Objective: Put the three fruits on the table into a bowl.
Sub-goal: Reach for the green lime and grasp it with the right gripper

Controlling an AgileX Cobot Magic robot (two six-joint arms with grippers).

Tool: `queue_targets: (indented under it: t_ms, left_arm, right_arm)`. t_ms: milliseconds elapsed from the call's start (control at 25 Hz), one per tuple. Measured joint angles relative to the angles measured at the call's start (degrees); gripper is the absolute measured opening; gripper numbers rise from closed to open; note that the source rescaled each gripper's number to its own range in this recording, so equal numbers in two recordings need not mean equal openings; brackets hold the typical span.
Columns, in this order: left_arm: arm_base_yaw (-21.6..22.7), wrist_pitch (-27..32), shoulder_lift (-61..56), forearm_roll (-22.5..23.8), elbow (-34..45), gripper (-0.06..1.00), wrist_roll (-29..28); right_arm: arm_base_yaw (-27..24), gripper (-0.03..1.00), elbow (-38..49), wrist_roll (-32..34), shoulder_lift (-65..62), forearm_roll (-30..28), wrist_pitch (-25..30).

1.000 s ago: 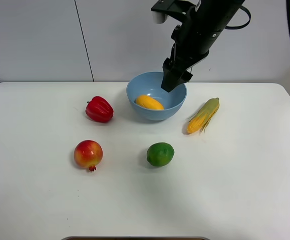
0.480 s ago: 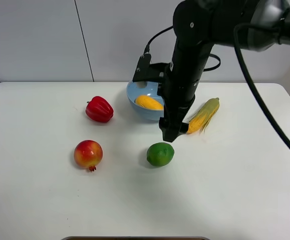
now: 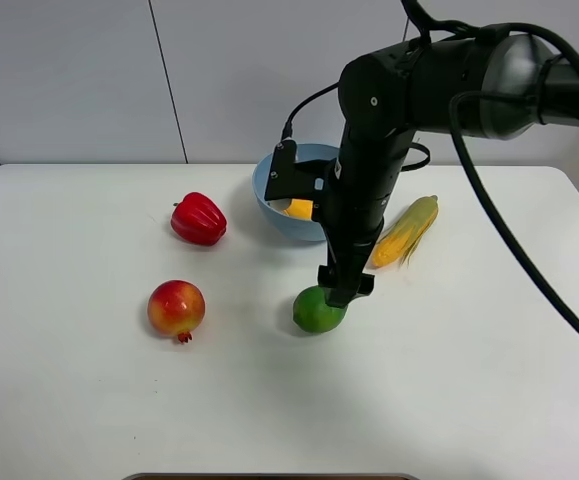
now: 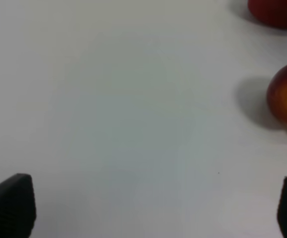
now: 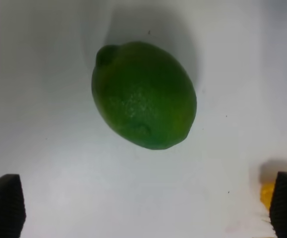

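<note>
White table [image 3: 469, 380]: mango [image 3: 297, 208] lies inside the light blue bowl [image 3: 287, 228].

A glossy green lime [image 3: 313, 313] is seen lying on the white desk [image 3: 469, 390], just below the frame's centre. A red-and-yellow pomegranate [image 3: 176, 308] is set well apart at its left, crown turned toward the lower edge. A yellow-orange mango [image 3: 297, 209] is contained in the light blue bowl [image 3: 267, 185] above centre; little of it is shown, so its pose cannot be judged.
</note>
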Motion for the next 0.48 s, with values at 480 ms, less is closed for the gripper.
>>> queue_targets:
  t_ms: [480]
  left_arm:
    - [0.00,0.00,0.00,0.00,0.00,1.00,-0.06]
  right_arm:
    - [0.00,1.00,0.20,-0.20,6.75,0.22,-2.12]
